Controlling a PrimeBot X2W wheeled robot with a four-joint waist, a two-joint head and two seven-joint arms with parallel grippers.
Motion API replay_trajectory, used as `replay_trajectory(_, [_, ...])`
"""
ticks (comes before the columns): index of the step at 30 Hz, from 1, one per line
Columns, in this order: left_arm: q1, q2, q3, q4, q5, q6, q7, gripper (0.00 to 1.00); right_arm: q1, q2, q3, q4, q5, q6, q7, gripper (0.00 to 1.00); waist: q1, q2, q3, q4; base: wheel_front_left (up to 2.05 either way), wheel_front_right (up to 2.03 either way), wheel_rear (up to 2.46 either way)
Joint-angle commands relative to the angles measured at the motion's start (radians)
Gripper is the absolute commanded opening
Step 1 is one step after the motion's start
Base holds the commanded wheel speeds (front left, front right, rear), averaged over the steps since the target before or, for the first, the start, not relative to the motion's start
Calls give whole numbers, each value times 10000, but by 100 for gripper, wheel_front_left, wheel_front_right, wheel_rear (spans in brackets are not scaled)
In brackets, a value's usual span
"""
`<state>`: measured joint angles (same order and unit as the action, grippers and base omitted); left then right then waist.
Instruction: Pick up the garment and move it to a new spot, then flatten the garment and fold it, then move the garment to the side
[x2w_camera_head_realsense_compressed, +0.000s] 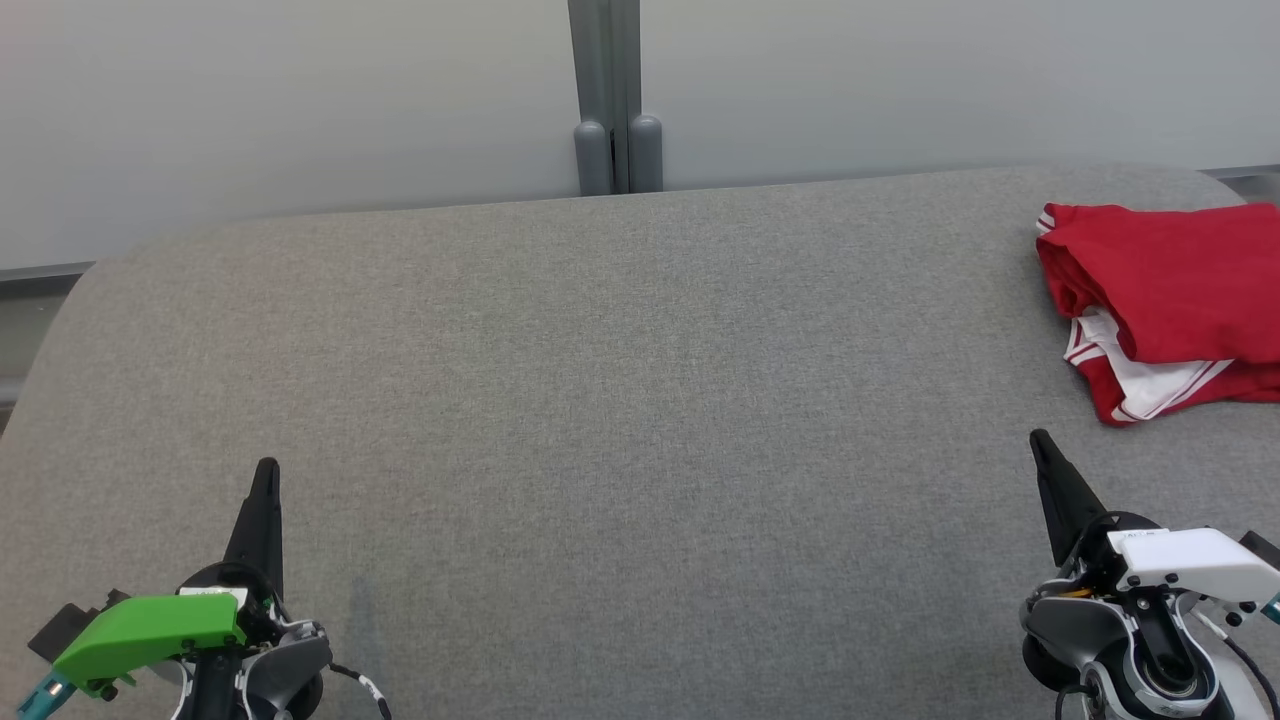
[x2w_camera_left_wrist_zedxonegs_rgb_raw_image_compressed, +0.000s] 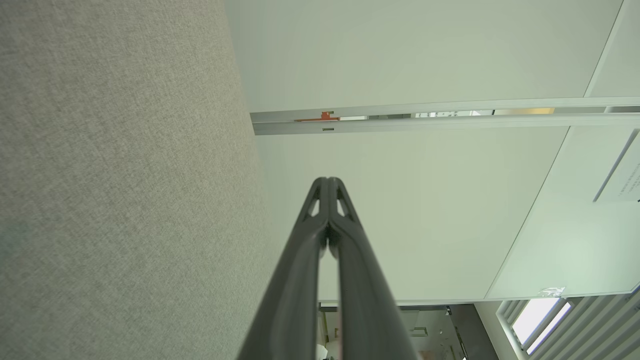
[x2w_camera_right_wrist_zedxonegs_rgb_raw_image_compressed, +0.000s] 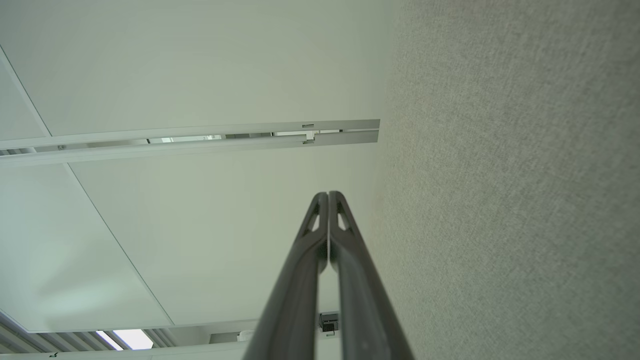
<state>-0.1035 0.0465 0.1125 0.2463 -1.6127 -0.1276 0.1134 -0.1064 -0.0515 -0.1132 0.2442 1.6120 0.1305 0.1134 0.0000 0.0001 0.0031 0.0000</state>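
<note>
Left tool (x2w_camera_head_realsense_compressed: 266, 470), right tool (x2w_camera_head_realsense_compressed: 1038, 440) closed, empty.

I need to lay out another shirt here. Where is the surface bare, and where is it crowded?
The grey surface is bare across its middle and left, from the far edge down to the shut left claw and right claw. Only the far right corner is crowded, where the folded red garment lies; a bare strip separates it from the right claw.
</note>
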Motion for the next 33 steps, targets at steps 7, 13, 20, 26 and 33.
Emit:
replay_trajectory(7, [-120, 70, 30, -22, -8, -57, 46, 0, -58, 6, -23, 18, 25, 4, 35, 0, 0, -1, 0, 0, 0, 0, 0])
replay_trajectory(13, [-120, 70, 30, -22, -8, -57, 46, 0, -58, 8, -24, 18, 23, 4, 34, 0, 0, -1, 0, 0, 0, 0, 0])
replay_trajectory(20, [-120, 70, 30, -23, -8, -57, 46, 0, -59, 8, -25, 18, 21, 4, 35, 0, 0, -1, 0, 0, 0, 0, 0])
replay_trajectory(26, [-120, 70, 30, -23, -8, -57, 46, 0, -59, 10, -26, 18, 19, 4, 37, 0, 0, -1, 0, 0, 0, 0, 0])
replay_trajectory(33, [-120, 70, 30, -22, -8, -57, 46, 0, -58, 10, -27, 18, 17, 4, 39, 0, 0, -1, 0, 0, 0, 0, 0])
